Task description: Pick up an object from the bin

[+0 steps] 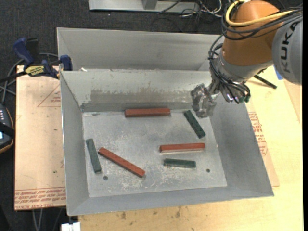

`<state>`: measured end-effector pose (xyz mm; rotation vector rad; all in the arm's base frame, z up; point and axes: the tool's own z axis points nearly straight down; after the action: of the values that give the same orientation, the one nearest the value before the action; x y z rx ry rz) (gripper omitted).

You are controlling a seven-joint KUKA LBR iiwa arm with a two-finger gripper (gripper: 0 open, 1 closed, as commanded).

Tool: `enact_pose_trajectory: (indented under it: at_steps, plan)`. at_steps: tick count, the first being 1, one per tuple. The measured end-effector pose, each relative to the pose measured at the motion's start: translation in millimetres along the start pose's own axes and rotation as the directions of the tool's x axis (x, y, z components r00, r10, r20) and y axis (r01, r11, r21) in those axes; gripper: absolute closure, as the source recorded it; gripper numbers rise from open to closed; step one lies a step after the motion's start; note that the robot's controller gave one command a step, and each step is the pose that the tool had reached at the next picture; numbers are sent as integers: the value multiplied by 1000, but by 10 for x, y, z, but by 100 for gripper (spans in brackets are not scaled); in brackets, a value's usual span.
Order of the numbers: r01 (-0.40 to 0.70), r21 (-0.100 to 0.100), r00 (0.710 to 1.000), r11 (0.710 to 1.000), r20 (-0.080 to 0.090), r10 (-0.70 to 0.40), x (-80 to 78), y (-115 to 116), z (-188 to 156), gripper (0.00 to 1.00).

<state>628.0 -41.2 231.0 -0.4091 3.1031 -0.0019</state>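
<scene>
Hovering: gripper [204, 104] just beyond upper end of slanted dark green bar [194, 124]; opening impossible to tell. Best shift toward bar's middle, straddle narrow width, then lower

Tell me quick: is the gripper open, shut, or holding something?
Gripper: cannot be told from here. It sits by the upper end of the dark green bar near the bin's right wall.

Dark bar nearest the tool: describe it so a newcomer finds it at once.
Go to the back right corner of the grey bin, by the tool. Just in front lies a short dark green bar, slanting down to the right. Unlike it, the left green bar runs front to back and the front green bar lies level.
</scene>
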Motion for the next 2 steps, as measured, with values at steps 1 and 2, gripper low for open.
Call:
enact_pose_trajectory:
  at_steps: [1,2]
  plan:
    - [-1,-3,1000,1000,-7,1,16,4,40,0]
    - [-111,-5,994,994,-20,111,550,283,1219,0]
